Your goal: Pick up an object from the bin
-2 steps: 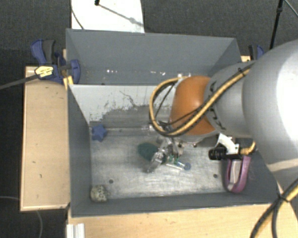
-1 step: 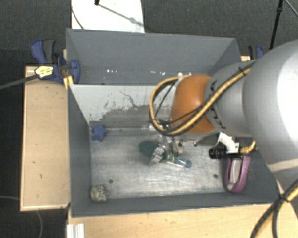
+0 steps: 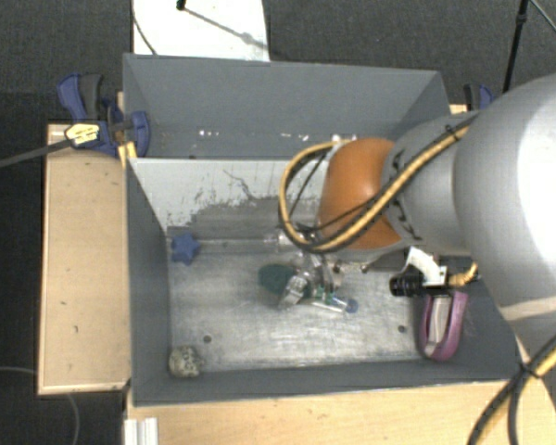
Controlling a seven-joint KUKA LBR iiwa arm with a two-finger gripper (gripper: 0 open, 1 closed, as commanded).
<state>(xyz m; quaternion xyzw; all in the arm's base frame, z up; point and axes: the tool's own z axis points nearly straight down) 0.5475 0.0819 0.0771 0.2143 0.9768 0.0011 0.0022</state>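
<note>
Gripper [image 3: 308, 286] is down at mid-floor of the bin [image 3: 232, 330], just beside a dark green rounded lump [image 3: 274, 276]. Spread or pinched, I can't make out. Lump looks light, maybe soft, so I'd clamp across its middle.

Bin [image 3: 250, 334] grey sheet metal, matt, floor scuffed and scratched bright; orange wrist cover [image 3: 357, 193] smooth, glossy; arm casing [image 3: 514, 174] smooth satin silver; purple loop [image 3: 443, 324] shiny plastic; grey-brown lump [image 3: 184, 362] in near left corner rough, speckled, possibly stone; dark green piece [image 3: 275, 277] matt.
</note>
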